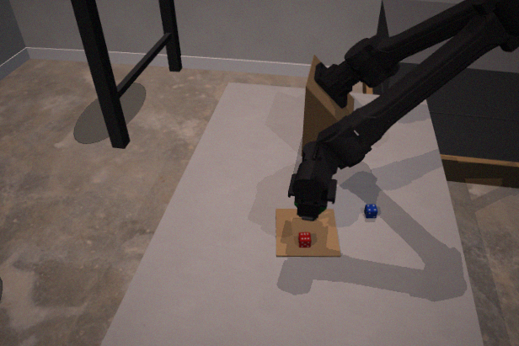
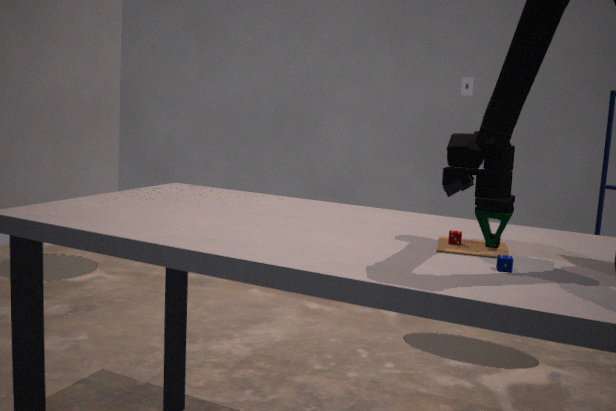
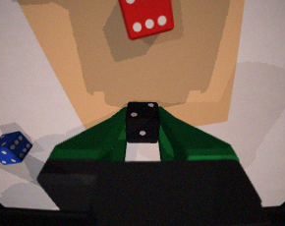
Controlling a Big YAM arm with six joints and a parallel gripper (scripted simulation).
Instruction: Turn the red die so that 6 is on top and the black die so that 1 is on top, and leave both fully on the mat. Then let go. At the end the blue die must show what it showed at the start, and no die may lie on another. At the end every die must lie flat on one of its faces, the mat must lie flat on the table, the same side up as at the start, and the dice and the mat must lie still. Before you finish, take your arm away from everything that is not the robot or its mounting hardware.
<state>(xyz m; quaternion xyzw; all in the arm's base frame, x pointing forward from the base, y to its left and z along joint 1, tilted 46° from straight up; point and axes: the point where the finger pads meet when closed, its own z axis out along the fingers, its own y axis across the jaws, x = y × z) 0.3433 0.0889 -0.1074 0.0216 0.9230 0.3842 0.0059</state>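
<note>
A tan mat point(image 1: 329, 247) point(image 2: 465, 249) point(image 3: 199, 64) lies flat on the table. The red die point(image 1: 304, 239) point(image 2: 455, 237) point(image 3: 145, 16) rests flat on the mat, six pips up in the top view. My gripper point(image 1: 309, 216) point(image 2: 492, 245) point(image 3: 142, 113), with green fingers, is shut on the black die point(image 3: 142, 122) at the mat's far edge, low over it. In the wrist view the black die shows a two-pip face toward the camera. The black die is hidden by the gripper in the top view. The blue die point(image 1: 371, 210) point(image 2: 504, 263) point(image 3: 12, 147) lies on the table, off the mat.
A tall brown wedge-shaped box point(image 1: 320, 104) stands behind the gripper on the grey table point(image 1: 211, 210) point(image 2: 200, 219). A dark cabinet point(image 1: 476, 117) stands at the right. Black posts point(image 1: 97, 50) stand on the floor at the left.
</note>
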